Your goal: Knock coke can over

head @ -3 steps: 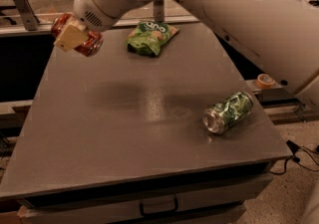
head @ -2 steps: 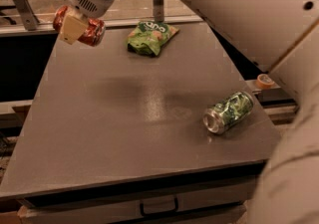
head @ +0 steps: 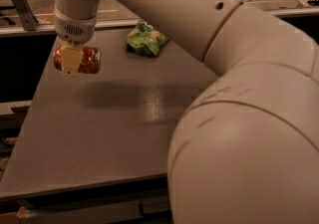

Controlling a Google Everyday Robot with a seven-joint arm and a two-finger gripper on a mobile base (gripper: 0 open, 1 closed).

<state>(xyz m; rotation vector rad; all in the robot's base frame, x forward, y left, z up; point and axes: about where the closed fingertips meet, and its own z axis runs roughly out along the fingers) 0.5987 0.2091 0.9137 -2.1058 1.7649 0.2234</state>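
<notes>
The coke can (head: 90, 59) is red-orange and lies horizontally between the fingers of my gripper (head: 73, 63), near the table's far left edge. A yellowish finger (head: 70, 59) covers the can's left part. The gripper is opening to let go of the can a little above the grey table (head: 119, 133), and a shadow lies on the tabletop below it. My arm (head: 234, 93) comes in from the right and fills the right half of the view.
A green chip bag (head: 146, 40) lies at the far side of the table, right of the gripper. The arm hides the table's right side. A metal rail (head: 30, 23) runs behind the table.
The gripper with the can has come down toward the tabletop. The arm has swung closer and now hides the green-patterned silver can on the right of the table.
</notes>
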